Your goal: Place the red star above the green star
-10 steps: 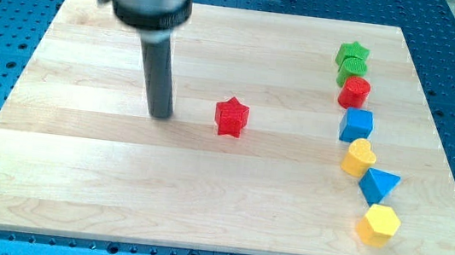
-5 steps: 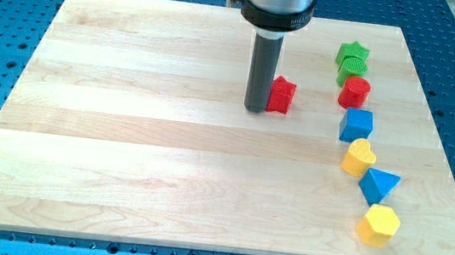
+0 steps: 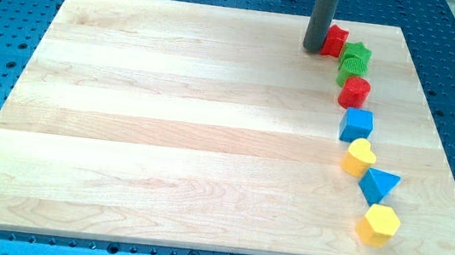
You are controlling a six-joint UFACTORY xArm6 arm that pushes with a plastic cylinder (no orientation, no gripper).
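The red star [image 3: 335, 40] lies near the board's top edge, touching the upper left of the green star [image 3: 356, 53]. My tip [image 3: 314, 48] stands just left of the red star, against its left side. The rod rises out of the view's top. A second green block [image 3: 351, 71], ridged and rounded, sits right below the green star.
Down the right side runs a column of blocks: a red cylinder [image 3: 353, 92], a blue cube [image 3: 357, 124], a yellow heart [image 3: 359, 156], a blue triangle [image 3: 378, 185] and a yellow hexagon [image 3: 379, 224]. The wooden board [image 3: 166, 138] lies on a blue perforated table.
My tip swept from the board's middle left to the upper right, pushing the red star up and right until it met the green star. The green star shifted slightly right.
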